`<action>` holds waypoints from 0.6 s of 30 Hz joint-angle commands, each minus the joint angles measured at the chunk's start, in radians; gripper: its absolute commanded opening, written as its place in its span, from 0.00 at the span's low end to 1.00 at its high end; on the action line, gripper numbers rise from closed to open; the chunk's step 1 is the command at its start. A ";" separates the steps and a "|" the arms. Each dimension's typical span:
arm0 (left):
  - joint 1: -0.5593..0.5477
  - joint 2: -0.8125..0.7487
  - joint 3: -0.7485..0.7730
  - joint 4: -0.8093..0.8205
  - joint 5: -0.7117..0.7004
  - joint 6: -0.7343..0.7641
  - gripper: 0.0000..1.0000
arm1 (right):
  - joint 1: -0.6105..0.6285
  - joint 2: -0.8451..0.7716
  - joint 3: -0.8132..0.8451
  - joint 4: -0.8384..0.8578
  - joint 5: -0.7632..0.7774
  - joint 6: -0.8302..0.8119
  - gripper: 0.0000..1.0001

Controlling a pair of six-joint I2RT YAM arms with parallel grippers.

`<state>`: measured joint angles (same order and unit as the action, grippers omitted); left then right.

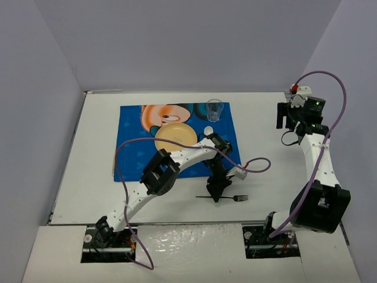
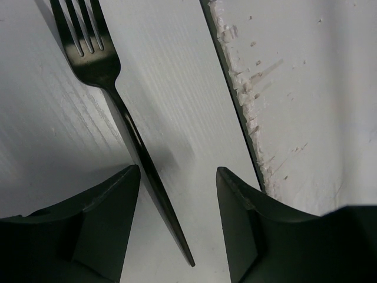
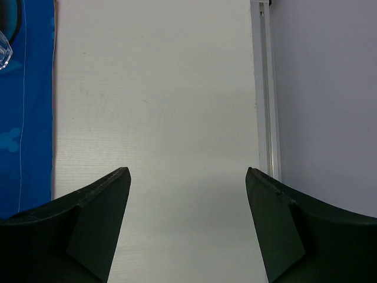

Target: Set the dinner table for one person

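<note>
A black fork (image 1: 230, 197) lies flat on the white dinner table (image 1: 265, 177) near its front edge, in front of the placemat. My left gripper (image 1: 217, 192) hangs low over the fork's handle end. In the left wrist view the fork (image 2: 121, 106) runs from its tines at the top down between my open fingers (image 2: 112, 218). The handle lies closer to the left finger, and neither finger presses on it. The left gripper (image 2: 177, 171) holds nothing. My right gripper (image 1: 287, 121) is open and empty (image 3: 187, 171) above bare table at the far right.
A blue cartoon-mouse placemat (image 1: 132, 159) holds a yellow plate (image 1: 175, 135), a clear glass (image 1: 214, 109) at its far right corner and a small white round thing (image 1: 208, 131). The table's front edge (image 2: 235, 100) runs just in front of the fork. The side rail (image 3: 265, 88) and wall border the right gripper.
</note>
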<state>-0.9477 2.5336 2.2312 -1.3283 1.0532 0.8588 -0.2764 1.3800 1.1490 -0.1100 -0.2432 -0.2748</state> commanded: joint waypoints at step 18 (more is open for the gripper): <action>-0.032 0.126 0.078 -0.270 -0.087 -0.024 0.35 | -0.007 -0.028 -0.034 0.096 0.019 0.002 0.76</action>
<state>-0.9570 2.5971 2.3011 -1.3807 1.0743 0.8571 -0.2764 1.3800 1.1143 -0.0845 -0.2422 -0.2665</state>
